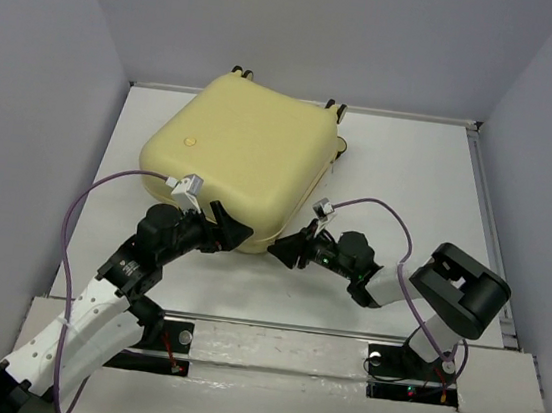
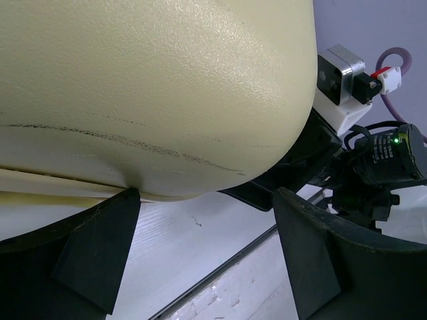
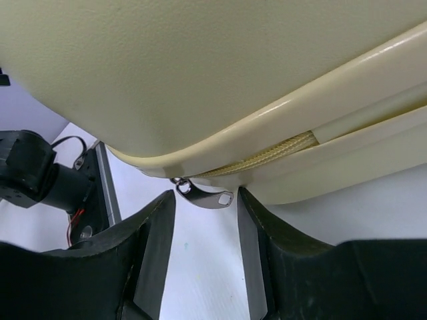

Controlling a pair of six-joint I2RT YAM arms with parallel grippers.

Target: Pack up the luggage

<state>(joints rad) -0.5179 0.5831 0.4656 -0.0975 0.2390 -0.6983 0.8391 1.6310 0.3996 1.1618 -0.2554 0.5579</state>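
Note:
The luggage (image 1: 242, 152), a pale-yellow hard-shell suitcase, lies flat with its lid down at the back middle of the table. Its near corner points toward both arms. My left gripper (image 1: 235, 232) is at that corner's left side. In the left wrist view my left gripper (image 2: 207, 200) is wide open, with its left fingertip (image 2: 130, 200) against the shell's lower edge (image 2: 153, 133). My right gripper (image 1: 284, 251) faces the corner from the right. In the right wrist view my right gripper (image 3: 205, 203) is open. A metal zipper pull (image 3: 208, 197) hangs between its tips without being clamped. Yellow zipper tape (image 3: 267, 157) shows in the seam.
Small black-and-yellow wheels (image 1: 337, 106) stick out at the luggage's far side. A raised rail (image 1: 489, 233) borders the white table (image 1: 410, 183) on the right, and grey walls enclose it. The mounting strip (image 1: 278, 353) runs along the near edge. The two arms are close together at the corner.

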